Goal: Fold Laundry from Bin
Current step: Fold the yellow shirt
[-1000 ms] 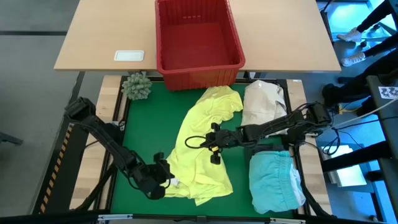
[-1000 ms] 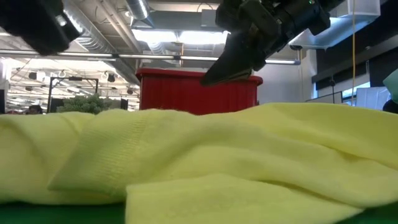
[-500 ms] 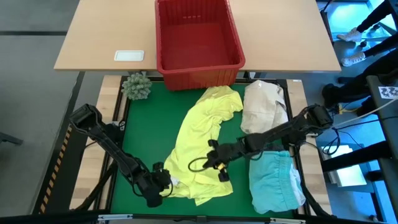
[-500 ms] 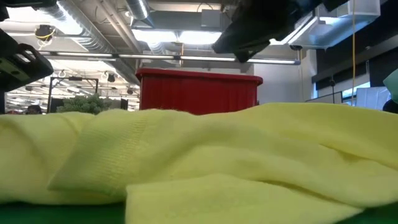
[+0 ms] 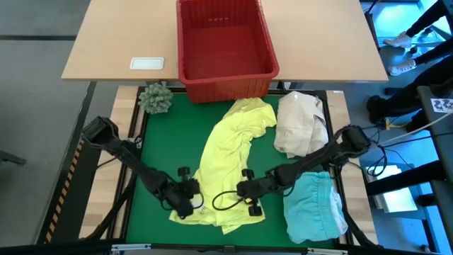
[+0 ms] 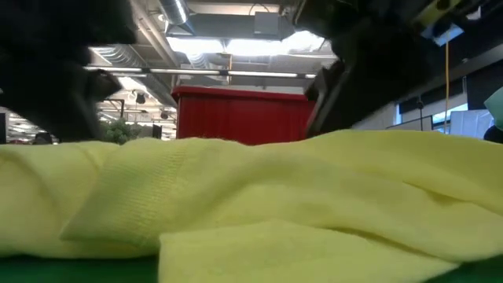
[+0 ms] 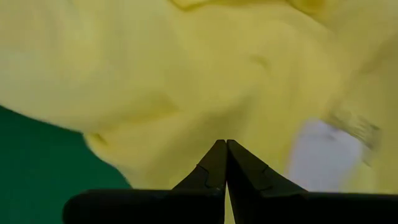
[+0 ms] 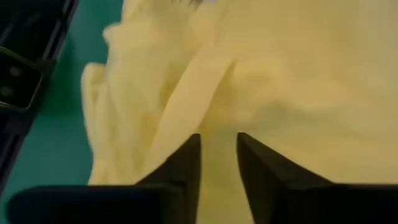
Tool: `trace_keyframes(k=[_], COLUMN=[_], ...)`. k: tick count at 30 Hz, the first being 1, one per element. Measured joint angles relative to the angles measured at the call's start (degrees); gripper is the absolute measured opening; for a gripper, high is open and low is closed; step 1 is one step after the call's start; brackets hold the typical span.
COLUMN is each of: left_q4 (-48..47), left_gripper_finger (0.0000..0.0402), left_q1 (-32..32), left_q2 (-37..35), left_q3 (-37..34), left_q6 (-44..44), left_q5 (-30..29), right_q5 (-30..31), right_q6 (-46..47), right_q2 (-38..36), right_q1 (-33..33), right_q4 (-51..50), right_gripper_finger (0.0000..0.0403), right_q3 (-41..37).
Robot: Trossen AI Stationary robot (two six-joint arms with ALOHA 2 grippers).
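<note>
**Yellow shirt on the green mat**

Yellow shirt (image 5: 230,166) lies spread on the green mat (image 5: 163,149), near the empty red bin (image 5: 225,44). Left gripper (image 7: 225,163) is pinched together at its edge. Right gripper (image 8: 217,163) hovers above it, fingers slightly apart.

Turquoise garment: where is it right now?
In the high view, the turquoise garment lies bunched at the green mat's near right corner, below the cream cloth bundle, right of the yellow shirt.
</note>
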Motion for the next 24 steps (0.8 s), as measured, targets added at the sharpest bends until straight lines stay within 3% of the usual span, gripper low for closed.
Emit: trace_keyframes(k=[5,10,16,24], left_q4=[0.4,2.5,2.3,-4.5], left_gripper_finger=[0.0002,0.0002,0.0002,0.0002], left_q1=[4.8,7.9,10.1,10.1], left_q2=[0.0,0.0,0.3,0.5], left_q3=[0.0,0.0,0.0,-0.2], left_q6=[5.1,9.8,10.4,8.8], left_q5=[1.3,1.8,2.0,1.8], right_q5=[-3.5,-4.8,-9.5,-7.4], right_q6=[4.6,6.1,7.7,11.1], right_q2=[1.2,1.3,1.3,1.3], right_q1=[0.2,1.0,3.3,9.3], right_q4=[0.0,0.1,0.0,-2.4], right_gripper_finger=[0.0161,0.0190,0.0185,0.0157], right_q3=[0.0,0.0,0.0,0.0])
